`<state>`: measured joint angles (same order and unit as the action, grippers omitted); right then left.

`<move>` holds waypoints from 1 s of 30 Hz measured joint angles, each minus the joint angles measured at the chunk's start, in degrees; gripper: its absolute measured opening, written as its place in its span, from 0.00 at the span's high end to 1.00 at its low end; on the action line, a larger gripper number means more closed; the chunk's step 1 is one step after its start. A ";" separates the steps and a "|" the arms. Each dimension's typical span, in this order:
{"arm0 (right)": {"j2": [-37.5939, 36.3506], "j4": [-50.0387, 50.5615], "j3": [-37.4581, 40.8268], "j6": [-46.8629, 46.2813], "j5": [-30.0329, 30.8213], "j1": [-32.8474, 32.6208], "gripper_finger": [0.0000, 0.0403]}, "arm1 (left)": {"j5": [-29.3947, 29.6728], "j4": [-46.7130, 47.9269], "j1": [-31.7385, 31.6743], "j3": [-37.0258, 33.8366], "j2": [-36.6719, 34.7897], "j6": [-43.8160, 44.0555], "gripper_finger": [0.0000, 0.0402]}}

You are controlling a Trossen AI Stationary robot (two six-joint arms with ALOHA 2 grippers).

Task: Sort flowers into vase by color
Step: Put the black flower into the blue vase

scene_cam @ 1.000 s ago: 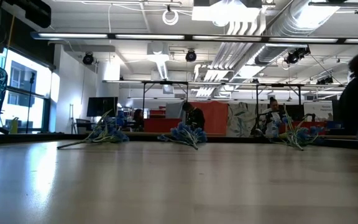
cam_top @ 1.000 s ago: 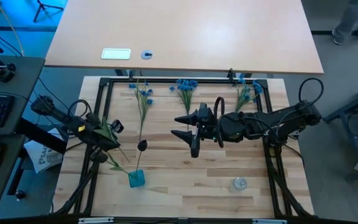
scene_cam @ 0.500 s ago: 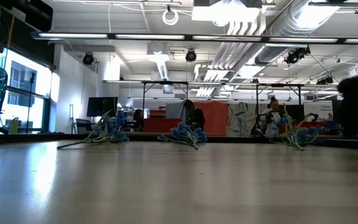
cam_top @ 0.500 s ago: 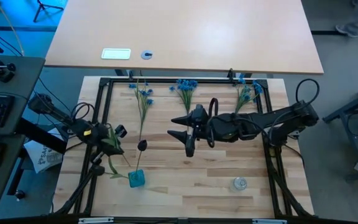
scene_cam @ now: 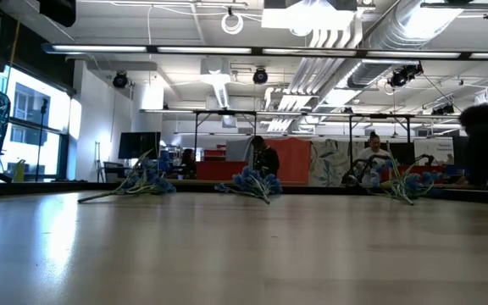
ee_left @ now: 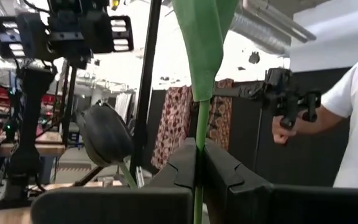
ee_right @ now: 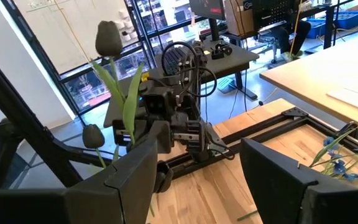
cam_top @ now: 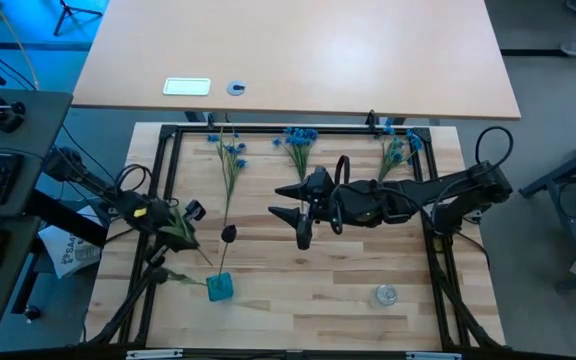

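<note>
The left gripper (cam_top: pixel 176 226) is at the left side of the table (cam_top: pixel 308 290), fingers pinched on the green stem of a dark-bud flower (ee_left: pixel 202 37). Another dark-bud flower (cam_top: pixel 228 234) stands in the blue vase (cam_top: pixel 220 288) just near of it. The right gripper (cam_top: pixel 290 211) hovers mid-table with its fingers partly open, holding nothing. Three blue flower sprigs (cam_top: pixel 299 142) lie along the far edge.

Wooden table (cam_top: pixel 298 285): three blue sprigs (cam_top: pixel 299 143), teal vase (cam_top: pixel 220 288), small clear cup (cam_top: pixel 385 295).
</note>
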<state>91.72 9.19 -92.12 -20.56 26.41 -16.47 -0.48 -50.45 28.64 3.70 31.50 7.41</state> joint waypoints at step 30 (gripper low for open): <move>0.00 0.51 0.00 0.02 0.02 0.00 0.44 | -4.93 -16.55 1.37 2.32 18.20 8.04 1.00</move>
<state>91.72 9.69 -92.12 -20.53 26.44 -16.47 -5.41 -67.00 30.01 6.02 49.70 15.46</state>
